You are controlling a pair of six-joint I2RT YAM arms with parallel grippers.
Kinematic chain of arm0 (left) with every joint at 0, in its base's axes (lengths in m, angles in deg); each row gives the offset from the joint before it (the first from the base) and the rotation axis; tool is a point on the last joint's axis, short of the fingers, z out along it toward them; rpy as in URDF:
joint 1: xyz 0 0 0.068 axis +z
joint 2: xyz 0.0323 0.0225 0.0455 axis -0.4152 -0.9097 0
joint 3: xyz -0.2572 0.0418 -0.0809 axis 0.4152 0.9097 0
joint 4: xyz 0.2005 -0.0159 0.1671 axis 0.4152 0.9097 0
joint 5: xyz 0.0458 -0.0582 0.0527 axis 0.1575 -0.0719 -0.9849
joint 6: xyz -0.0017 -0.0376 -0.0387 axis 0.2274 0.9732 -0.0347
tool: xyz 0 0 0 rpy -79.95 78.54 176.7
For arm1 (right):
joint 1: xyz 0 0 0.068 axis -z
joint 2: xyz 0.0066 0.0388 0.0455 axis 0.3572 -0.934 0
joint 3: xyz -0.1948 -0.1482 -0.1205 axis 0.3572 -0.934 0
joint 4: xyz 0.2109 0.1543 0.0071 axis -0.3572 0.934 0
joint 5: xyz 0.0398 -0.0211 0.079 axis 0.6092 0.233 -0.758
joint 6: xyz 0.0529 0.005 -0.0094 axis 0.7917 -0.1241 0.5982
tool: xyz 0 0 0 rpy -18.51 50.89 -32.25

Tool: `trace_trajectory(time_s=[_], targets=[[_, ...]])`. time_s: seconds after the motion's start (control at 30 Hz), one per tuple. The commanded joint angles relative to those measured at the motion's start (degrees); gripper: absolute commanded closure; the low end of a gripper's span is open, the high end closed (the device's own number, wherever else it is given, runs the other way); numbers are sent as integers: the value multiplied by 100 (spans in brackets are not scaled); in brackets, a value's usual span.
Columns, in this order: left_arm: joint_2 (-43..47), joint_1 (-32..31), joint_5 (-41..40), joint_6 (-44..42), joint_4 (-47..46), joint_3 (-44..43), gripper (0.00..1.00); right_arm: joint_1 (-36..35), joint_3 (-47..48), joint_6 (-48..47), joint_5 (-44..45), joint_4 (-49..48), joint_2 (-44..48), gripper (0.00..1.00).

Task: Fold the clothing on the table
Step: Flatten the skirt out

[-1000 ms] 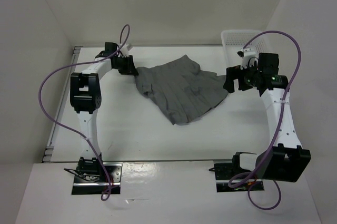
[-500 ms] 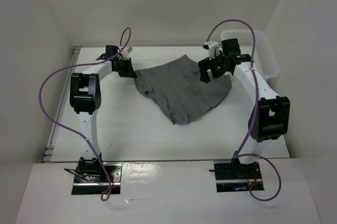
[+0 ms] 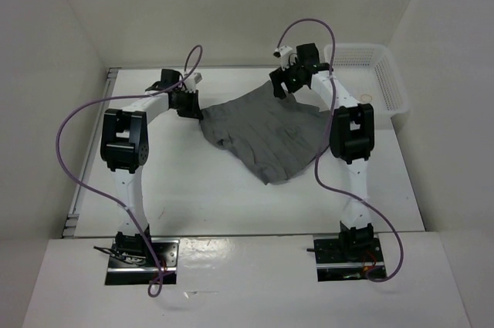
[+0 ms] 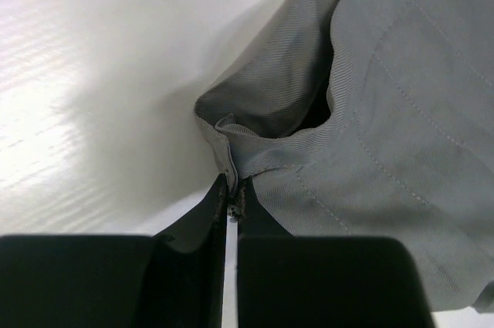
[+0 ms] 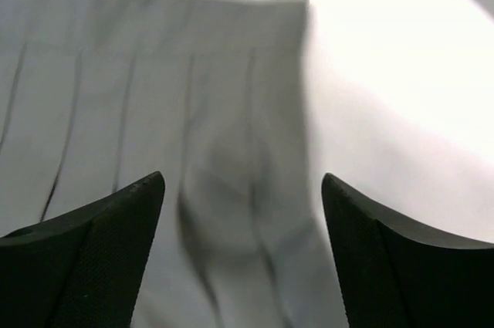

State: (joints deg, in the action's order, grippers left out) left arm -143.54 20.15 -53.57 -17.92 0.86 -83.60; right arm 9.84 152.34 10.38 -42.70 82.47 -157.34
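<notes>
White table (image 3: 193, 189) carries the grey skirt (image 3: 266, 131) at its far middle, the left gripper (image 4: 231, 206) pinching the skirt's left edge, the right gripper (image 5: 241, 180) spread wide over its far corner.

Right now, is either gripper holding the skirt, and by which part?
The left gripper is shut on the grey pleated skirt, pinching a bunched fold at its left edge. The right gripper hangs open over the skirt, holding nothing.
</notes>
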Motion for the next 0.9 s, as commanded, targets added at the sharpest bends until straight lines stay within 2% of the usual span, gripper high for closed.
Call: trace_trajectory(time_s=[0.0,0.07,0.13,0.2,0.4,0.87], targets=[[395,-107,16,-217,72,197,100,11,1478,44,-154,27,-725,15],[396,-168,16,-217,72,285,100,11,2184,96,-154,431,-1366,17],[449,-168,16,-269,72,356,100,11,3405,97,-233,982,-1823,19],[449,-221,-54,-270,72,408,100,11,4136,97,-199,1135,-2315,20],[396,-221,-115,-270,72,409,100,11,4604,167,-461,1214,-2712,22],[396,-221,-63,-270,20,461,100,-42,5772,114,-347,1329,-3811,27]])
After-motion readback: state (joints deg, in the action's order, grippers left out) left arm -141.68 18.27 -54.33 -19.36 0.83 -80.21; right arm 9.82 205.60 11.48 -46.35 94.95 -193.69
